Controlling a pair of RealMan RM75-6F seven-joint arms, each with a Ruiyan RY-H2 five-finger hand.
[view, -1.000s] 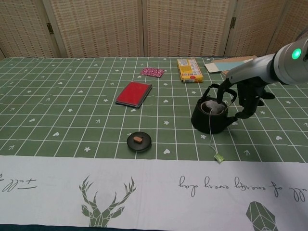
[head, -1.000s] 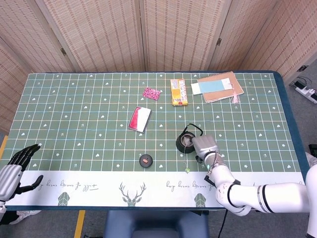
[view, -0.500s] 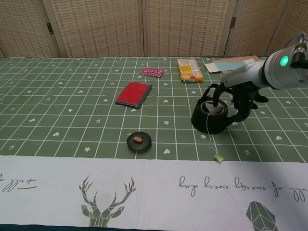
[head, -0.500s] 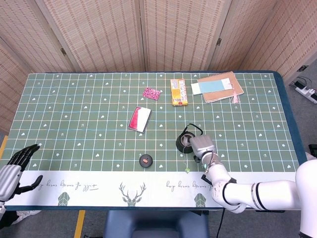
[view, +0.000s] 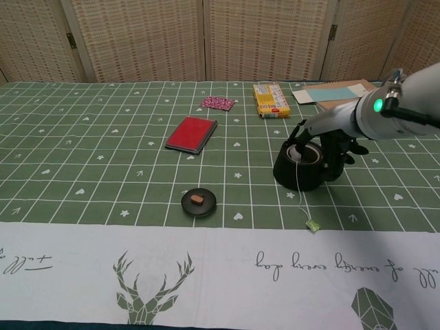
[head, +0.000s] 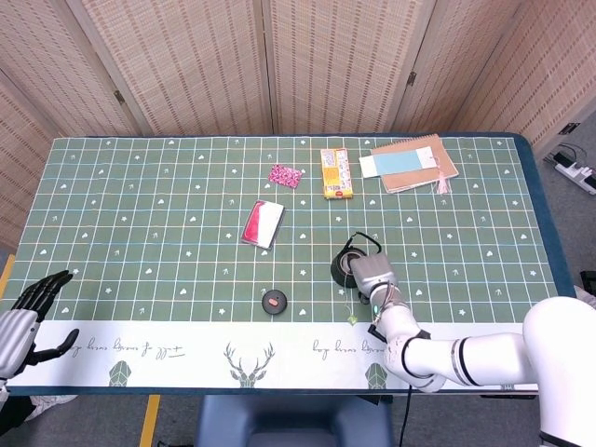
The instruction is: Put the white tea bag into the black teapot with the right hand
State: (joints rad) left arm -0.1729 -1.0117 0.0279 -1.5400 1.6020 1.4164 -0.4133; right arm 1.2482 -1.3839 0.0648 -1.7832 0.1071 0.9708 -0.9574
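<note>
The black teapot stands on the green cloth right of centre, also seen as the teapot from the head view. A bit of the white tea bag shows inside its mouth. Its string runs down the pot's front to a small green tag lying on the cloth, the tag near the white border. My right hand hovers over the pot's right side, a finger reaching into the mouth at the tea bag. My left hand lies open off the table's near left corner.
A small black lid with a brown knob lies left of the pot. Farther back are a red wallet, a pink pouch, a yellow box and a notebook at the back right.
My right hand has moved slightly left at the teapot's mouth and lowered. The tea bag shows less white than before. The left hand stays put.
</note>
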